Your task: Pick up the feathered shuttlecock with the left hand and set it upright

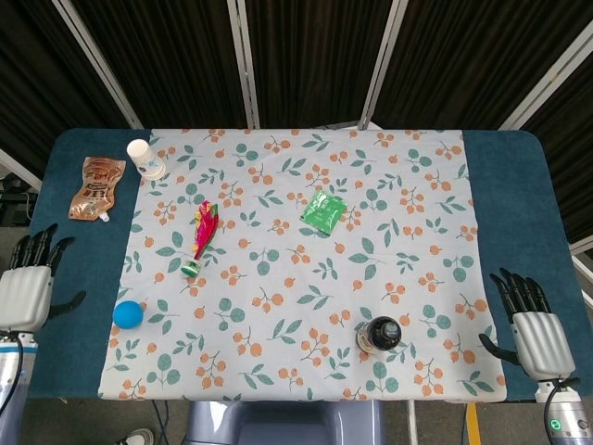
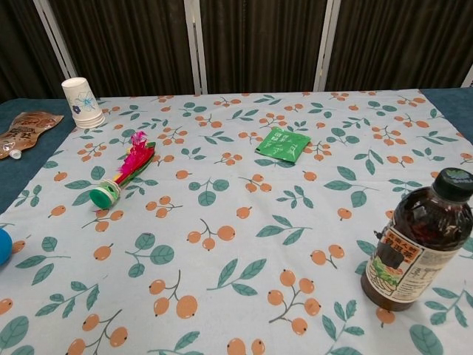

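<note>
Left hand empty, shuttlecock lying flat.
Left hand (image 1: 25,286) hovers at the table's left edge, fingers spread, holding nothing; the shuttlecock (image 1: 200,237) lies on its side, well apart to its right.

- Bare cloth (image 1: 278,278) lies between the left hand (image 1: 26,295) and the shuttlecock (image 1: 200,236).
- The blue ball (image 1: 128,314) sits near that path, seemingly just below it.
- The paper cup (image 1: 144,158) and the brown pouch (image 1: 95,186) stand well apart.

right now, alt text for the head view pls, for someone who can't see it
A feathered shuttlecock lies on its side on a floral tablecloth, untouched. The left hand and right hand hover open at the table's near corners.
</note>
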`<state>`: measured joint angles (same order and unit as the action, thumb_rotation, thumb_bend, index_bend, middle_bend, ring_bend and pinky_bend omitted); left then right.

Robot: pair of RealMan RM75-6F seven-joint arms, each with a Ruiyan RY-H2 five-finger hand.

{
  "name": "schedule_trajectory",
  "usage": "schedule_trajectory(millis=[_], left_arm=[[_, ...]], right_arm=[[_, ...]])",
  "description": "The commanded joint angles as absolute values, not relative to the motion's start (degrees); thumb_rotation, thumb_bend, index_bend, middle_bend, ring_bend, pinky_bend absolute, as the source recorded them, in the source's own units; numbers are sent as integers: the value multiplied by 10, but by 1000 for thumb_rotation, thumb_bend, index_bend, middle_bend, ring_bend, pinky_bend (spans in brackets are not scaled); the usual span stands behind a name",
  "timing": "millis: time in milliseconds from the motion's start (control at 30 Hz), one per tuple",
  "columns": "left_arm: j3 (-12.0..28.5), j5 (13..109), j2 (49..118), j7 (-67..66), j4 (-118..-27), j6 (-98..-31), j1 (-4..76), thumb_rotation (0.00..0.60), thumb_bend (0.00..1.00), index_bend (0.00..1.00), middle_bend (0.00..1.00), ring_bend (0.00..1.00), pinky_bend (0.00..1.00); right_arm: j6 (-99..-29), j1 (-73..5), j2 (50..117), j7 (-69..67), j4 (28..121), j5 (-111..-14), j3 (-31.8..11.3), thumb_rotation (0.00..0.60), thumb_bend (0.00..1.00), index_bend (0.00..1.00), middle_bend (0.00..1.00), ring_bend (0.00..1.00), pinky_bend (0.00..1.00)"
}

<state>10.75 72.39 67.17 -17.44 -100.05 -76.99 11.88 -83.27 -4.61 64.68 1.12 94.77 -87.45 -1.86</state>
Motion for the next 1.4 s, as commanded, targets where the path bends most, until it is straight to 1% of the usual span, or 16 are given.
schedule_trajectory(millis=[33, 200, 400, 500, 633, 800, 900, 1033, 1100, 1233, 1400], left_arm=[[150, 661, 699, -217, -967, -715, 176, 600, 251, 205, 0, 0, 0], [168, 621, 730, -297, -896, -652, 254, 600, 256, 239, 0, 0, 0], [177, 592, 769, -328, -814, -595, 319, 600, 256, 276, 0, 0, 0], [176, 584, 787, -334, -775, -572, 343, 600, 256, 298, 0, 0, 0], [161, 603, 812, -340, -712, -535, 379, 600, 256, 321, 0, 0, 0], [133, 660, 841, -312, -630, -492, 419, 600, 256, 346, 0, 0, 0], [118, 698, 866, -283, -570, -475, 443, 600, 239, 348, 0, 0, 0], [102, 740, 901, -233, -500, -466, 467, 600, 233, 292, 0, 0, 0], [98, 752, 918, -208, -469, -461, 479, 600, 233, 274, 0, 0, 0], [100, 760, 957, -167, -414, -454, 498, 600, 233, 290, 0, 0, 0], [97, 769, 1000, -132, -363, -442, 522, 600, 233, 346, 0, 0, 0]], right_arm=[[-831, -46, 646, 9, 949, -873, -19, 600, 132, 70, 0, 0, 0], [-826, -47, 643, 4, 952, -867, -19, 600, 131, 70, 0, 0, 0], [-821, -47, 640, -2, 954, -860, -20, 600, 131, 70, 0, 0, 0], [-818, -47, 638, -5, 956, -856, -21, 600, 132, 70, 0, 0, 0], [-816, -47, 636, -7, 958, -852, -21, 600, 132, 70, 0, 0, 0], [-814, -47, 634, -9, 961, -849, -21, 600, 133, 70, 0, 0, 0], [-809, -47, 632, -10, 965, -842, -22, 600, 133, 70, 0, 0, 0], [-805, -47, 630, -12, 968, -835, -23, 600, 132, 71, 0, 0, 0], [-804, -47, 629, -13, 969, -832, -24, 600, 133, 71, 0, 0, 0], [-800, -47, 627, -17, 971, -828, -25, 600, 132, 72, 0, 0, 0], [-798, -47, 625, -21, 973, -823, -26, 600, 132, 72, 0, 0, 0]])
